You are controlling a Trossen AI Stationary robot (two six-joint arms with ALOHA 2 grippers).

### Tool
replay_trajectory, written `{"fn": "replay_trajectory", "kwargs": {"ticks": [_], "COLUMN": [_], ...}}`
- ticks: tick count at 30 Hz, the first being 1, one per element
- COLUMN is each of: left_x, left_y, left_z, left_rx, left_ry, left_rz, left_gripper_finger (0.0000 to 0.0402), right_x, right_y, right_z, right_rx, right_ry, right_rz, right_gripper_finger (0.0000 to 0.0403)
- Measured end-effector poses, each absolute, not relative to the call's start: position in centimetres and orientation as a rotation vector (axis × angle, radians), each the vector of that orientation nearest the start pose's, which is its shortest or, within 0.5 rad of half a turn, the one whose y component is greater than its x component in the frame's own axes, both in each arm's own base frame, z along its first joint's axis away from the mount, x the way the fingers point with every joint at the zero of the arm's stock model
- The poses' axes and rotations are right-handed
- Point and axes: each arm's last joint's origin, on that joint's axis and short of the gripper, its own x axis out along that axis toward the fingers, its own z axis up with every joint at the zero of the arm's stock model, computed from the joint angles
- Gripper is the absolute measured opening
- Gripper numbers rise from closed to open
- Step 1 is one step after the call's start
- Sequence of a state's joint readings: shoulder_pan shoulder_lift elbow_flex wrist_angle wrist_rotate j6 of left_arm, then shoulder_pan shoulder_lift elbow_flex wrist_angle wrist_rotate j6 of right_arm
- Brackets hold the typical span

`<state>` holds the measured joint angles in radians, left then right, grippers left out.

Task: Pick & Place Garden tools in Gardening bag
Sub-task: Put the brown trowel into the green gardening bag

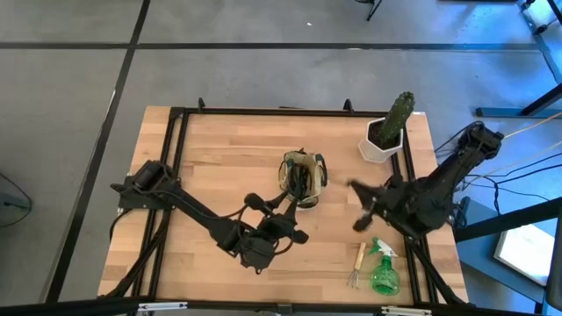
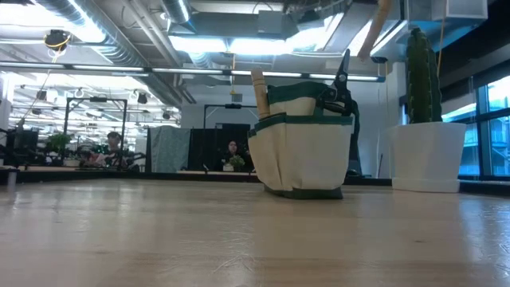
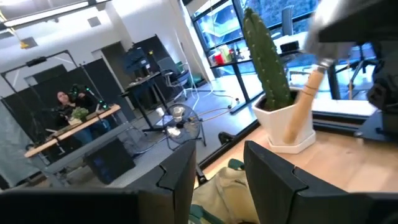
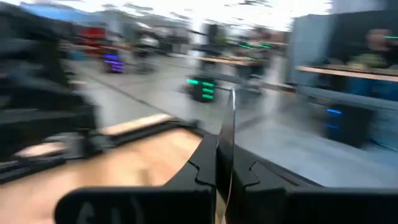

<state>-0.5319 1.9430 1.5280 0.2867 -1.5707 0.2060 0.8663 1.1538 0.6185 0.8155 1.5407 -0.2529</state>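
Right now the right pincer [image 1: 364, 209] is clamping a wooden-handled trowel [image 3: 303, 107] beside the bag [image 1: 302, 178], risking snagging the rim or knocking the nearby cactus [image 1: 399, 114], while the left pincer [image 1: 294, 200] is waiting open beside the bag.

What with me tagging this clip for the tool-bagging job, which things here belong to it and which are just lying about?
Job: gardening bag, pruners inside it, trowel gripped by the right end effector, hand fork and spray bottle on the table, left end effector open by the bag.
Lying about: cactus in its white pot.
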Motion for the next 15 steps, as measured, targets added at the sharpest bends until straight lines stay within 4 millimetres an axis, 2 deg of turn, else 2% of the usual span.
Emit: {"fn": "replay_trajectory", "kwargs": {"ticks": [5, 8, 12, 15], "left_x": [38.4, 38.4, 38.4, 38.4], "left_y": [-19.9, -19.9, -19.8, -19.9], "left_z": [29.7, 29.7, 29.7, 29.7], "left_rx": [0.292, 0.282, 0.278, 0.271], "left_ry": [0.164, 0.159, 0.157, 0.153], "left_rz": [1.016, 1.018, 1.019, 1.019], "left_gripper_finger": [0.0129, 0.0129, 0.0129, 0.0129], "right_x": [16.4, 17.3, 18.2, 18.2], "right_y": [16.6, 16.6, 14.7, 12.8], "right_z": [27.7, 27.0, 27.0, 27.0], "right_rx": [0.055, 0.04, 0.068, 0.06], "right_ry": [-0.039, 0.032, 0.272, 0.419], "right_rz": [-0.296, -0.134, -0.097, -0.195], "right_gripper_finger": [0.0, 0.0, 0.0, 0.0]}}
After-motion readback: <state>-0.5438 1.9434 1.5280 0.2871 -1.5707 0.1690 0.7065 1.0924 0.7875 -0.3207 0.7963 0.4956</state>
